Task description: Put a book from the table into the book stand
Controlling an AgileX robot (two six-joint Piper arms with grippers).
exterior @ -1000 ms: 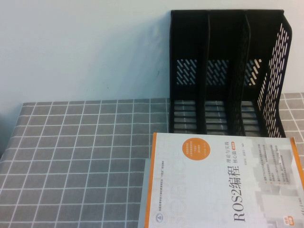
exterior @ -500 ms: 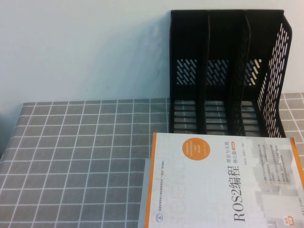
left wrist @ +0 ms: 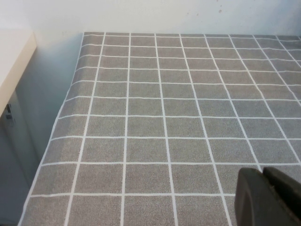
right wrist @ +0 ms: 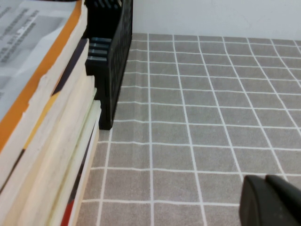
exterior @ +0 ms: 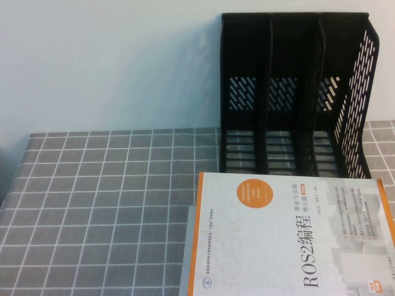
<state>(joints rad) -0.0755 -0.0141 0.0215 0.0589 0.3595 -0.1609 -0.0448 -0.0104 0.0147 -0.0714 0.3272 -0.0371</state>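
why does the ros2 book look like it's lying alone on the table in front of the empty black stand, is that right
Not alone. The right wrist view shows the ROS2 book topping a stack of books beside the black stand, whose slots are empty in the high view. The left claw and right claw hang over bare tablecloth.

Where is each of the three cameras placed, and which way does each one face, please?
High view: raised, angled down at the book stack before the black book stand; no arm shows.
Left wrist view: low over bare checked tablecloth; left gripper in a corner.
Right wrist view: low beside the book stack and stand; right gripper in a corner.
High and right wrist views share books and stand.
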